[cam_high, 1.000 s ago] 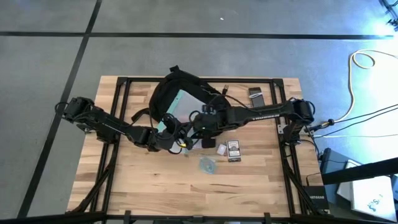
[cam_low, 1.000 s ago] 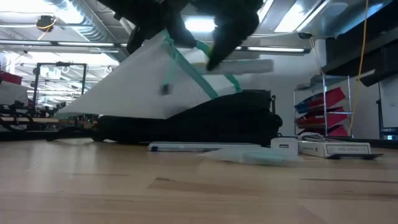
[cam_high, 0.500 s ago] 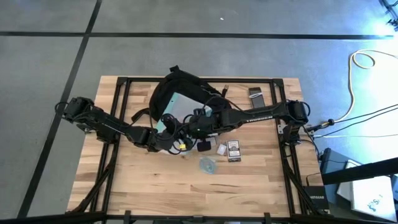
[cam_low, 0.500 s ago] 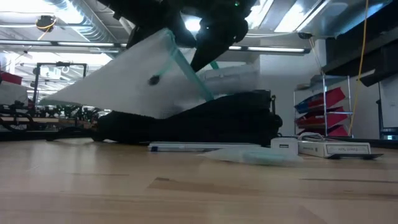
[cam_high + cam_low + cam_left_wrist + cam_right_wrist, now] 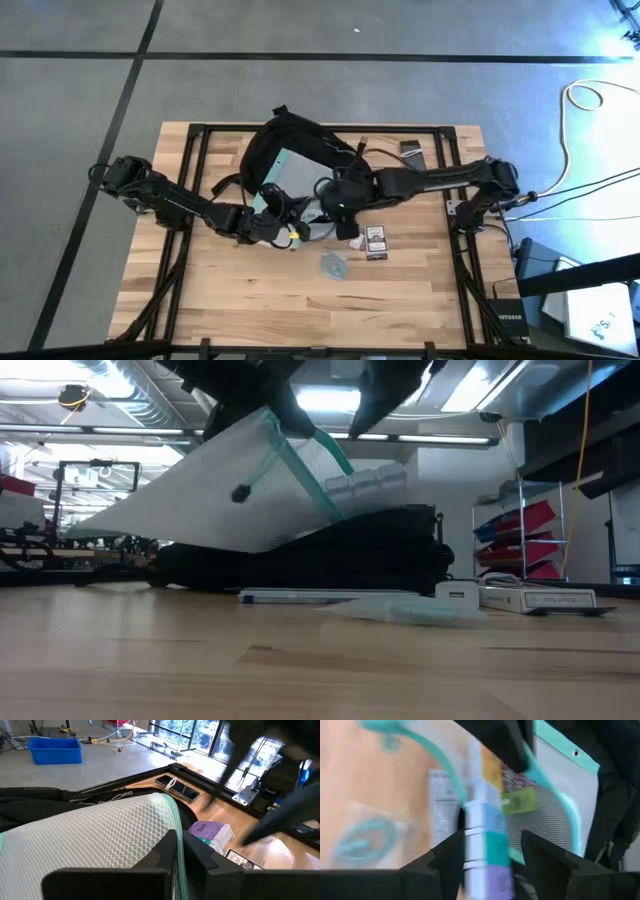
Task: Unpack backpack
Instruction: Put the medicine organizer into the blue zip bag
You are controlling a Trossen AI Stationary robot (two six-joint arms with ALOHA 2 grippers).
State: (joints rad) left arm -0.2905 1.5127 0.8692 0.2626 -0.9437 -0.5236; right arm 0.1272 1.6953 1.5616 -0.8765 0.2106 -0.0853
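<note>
Pouch lifted beside the backpack

The backpack (image 5: 290,150) lies at the table's twelve o'clock. Left gripper (image 5: 272,208) pinches the mesh pouch's edge; right gripper (image 5: 342,208) hovers at its three o'clock, fingers parted around a long pastel pill organizer.

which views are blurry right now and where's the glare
Right wrist view: motion-smeared translucent teal-edged mesh pouch and pastel block stack. Left wrist view: the other arm is a dark streak. Low view: ceiling lights flare overhead, near tabletop soft. High view: sharp, blue-white glare at the right edge.
</note>
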